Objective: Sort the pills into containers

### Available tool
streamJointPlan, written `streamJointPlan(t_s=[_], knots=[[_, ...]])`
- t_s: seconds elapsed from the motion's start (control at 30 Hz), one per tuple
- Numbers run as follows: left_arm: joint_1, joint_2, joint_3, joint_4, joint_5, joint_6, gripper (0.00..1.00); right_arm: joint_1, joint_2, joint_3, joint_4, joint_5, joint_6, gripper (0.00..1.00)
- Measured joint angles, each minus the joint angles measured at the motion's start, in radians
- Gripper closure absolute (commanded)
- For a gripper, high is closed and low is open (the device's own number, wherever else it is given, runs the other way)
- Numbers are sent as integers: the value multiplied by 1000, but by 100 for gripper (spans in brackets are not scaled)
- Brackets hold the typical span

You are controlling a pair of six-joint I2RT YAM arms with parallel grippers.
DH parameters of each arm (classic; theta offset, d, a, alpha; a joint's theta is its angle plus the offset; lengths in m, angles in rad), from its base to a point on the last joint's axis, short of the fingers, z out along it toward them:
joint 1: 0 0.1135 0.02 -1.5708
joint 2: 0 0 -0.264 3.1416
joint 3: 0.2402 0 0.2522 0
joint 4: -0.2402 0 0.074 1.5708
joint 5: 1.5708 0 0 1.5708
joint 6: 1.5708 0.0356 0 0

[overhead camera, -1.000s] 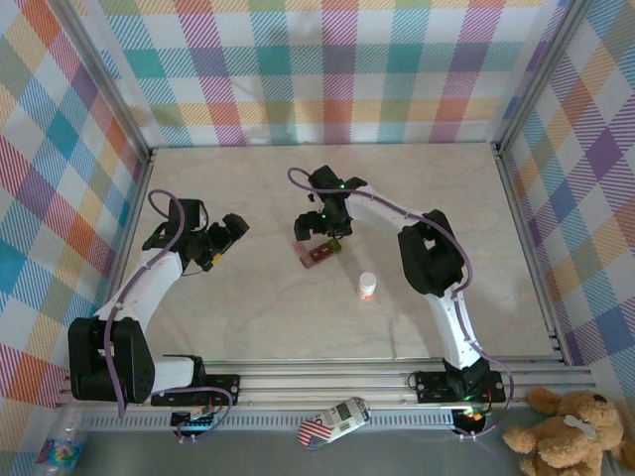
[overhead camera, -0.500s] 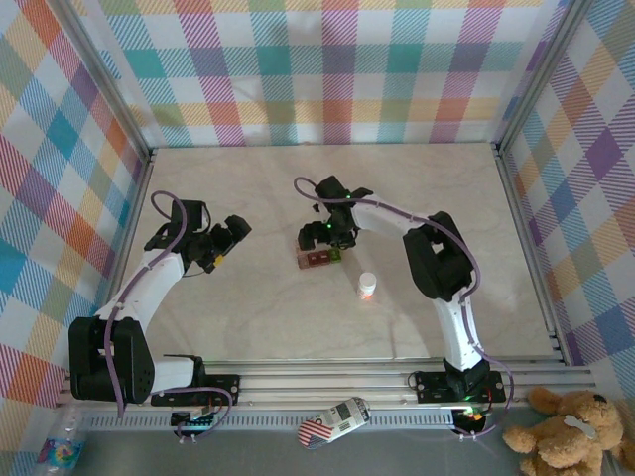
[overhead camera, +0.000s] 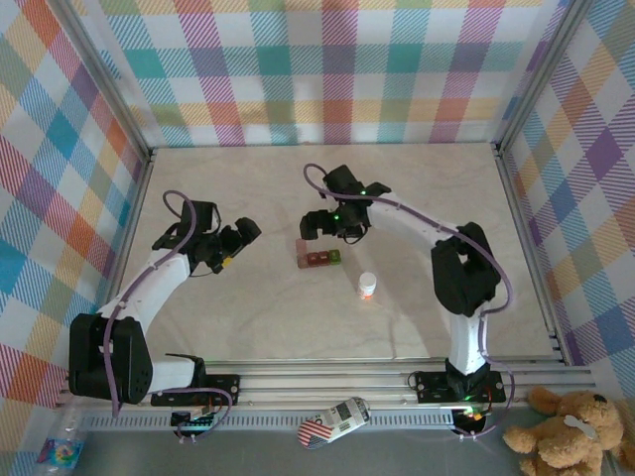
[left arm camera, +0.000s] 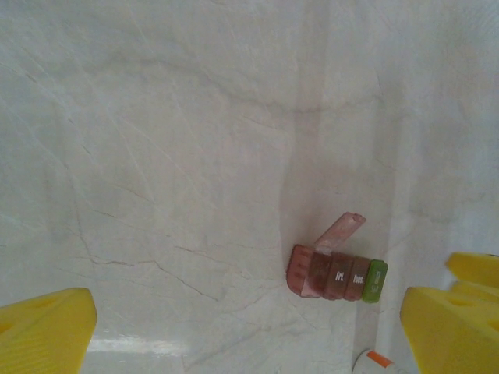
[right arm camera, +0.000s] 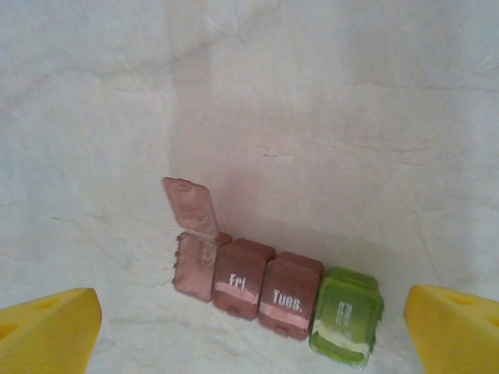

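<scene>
The containers are a short row of three dark red boxes and one green box at the right end, lying on the pale table. The leftmost red box has its lid standing open; the boxes marked "Fri." and "Tues." and the green one are closed. My right gripper hovers just behind the containers, open, with its yellow fingers wide on both sides. My left gripper is open to the left of the containers, well apart from them.
A small white bottle with an orange lower part stands to the front right of the row, and its top shows at the frame's bottom edge. Metal rails and plaid walls bound the table.
The right gripper has drawn back from the containers and shifted right. The row now lies level instead of slanted. The left gripper has edged slightly toward the centre.
</scene>
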Motion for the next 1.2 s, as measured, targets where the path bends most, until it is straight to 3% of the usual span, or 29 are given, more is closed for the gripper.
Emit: streamJointPlan(t_s=[0.4,0.67,0.87,1.2], knots=[[-205,161,26,68,-37,-26,0,-75,-239,-218,-3,171,39,1],[-309,330,143,142,-90,-56,0,-170,-380,-444,53,175,54,1],[-367,438,223,171,-123,-82,0,-240,-459,-492,56,122,52,1],[-431,517,287,171,-168,-111,0,-244,-537,-585,56,130,45,1]])
